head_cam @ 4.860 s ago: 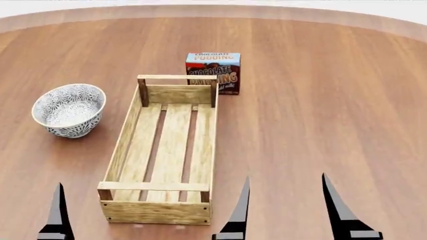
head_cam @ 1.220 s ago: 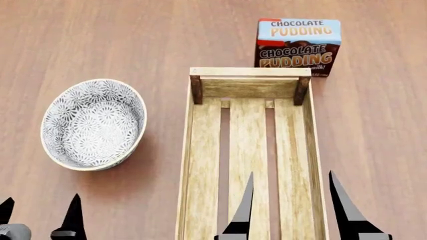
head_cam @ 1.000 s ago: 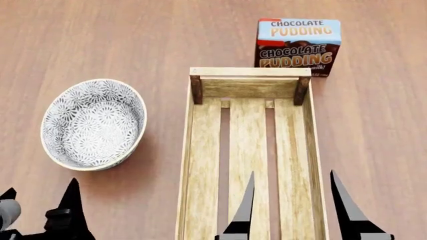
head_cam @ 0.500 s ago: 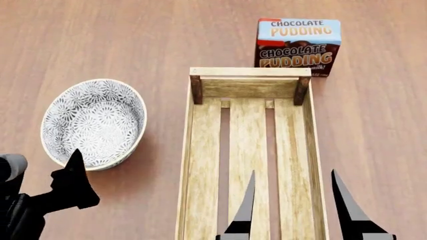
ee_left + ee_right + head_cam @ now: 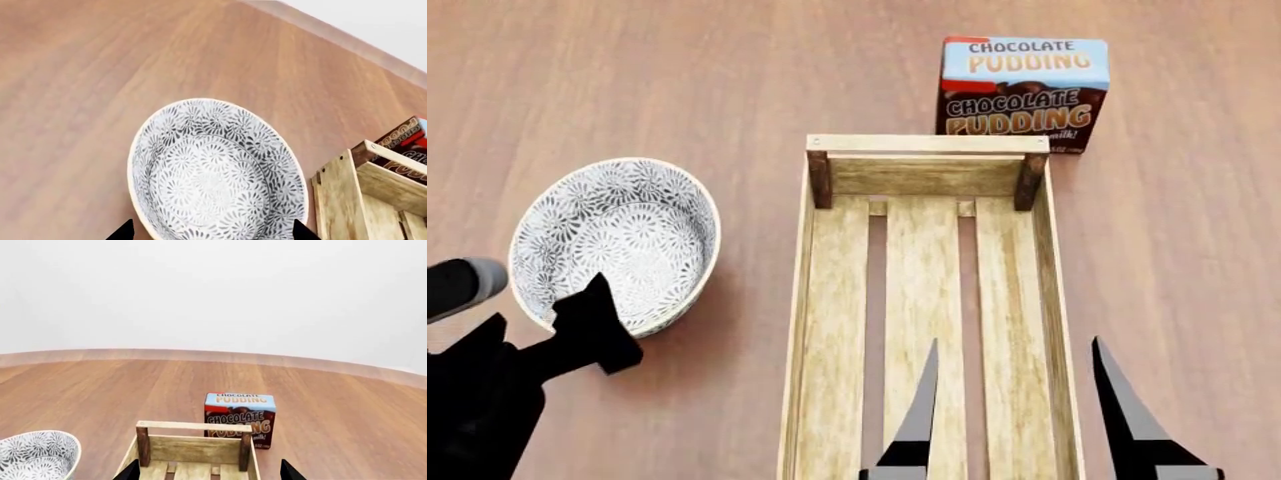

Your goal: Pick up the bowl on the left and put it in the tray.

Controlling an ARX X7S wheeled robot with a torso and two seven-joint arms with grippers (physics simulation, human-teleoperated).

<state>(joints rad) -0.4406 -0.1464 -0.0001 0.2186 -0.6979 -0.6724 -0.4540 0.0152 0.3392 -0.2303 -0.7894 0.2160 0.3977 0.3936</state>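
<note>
Head view: left claw (image 5: 527, 325) sits at the near rim of the bowl (image 5: 614, 245), one dark finger over the rim edge, the other finger off toward the left; spread, nothing pinched yet. Left wrist view agrees: both fingertips straddle the bowl (image 5: 217, 172), which sits in the lower middle of the frame, so the approach looks lined up for a rim grip. Bowl stands upright on the desk (image 5: 627, 80), just left of the tray (image 5: 807, 300), not touching it. Tray is empty, long axis running away from the robot, chocolate pudding box (image 5: 1024, 92) right behind its far end. Right claw (image 5: 1014, 415) hangs spread over the tray's near half, holding nothing; looks parked. Likely step: closing in on the rim before lifting.
</note>
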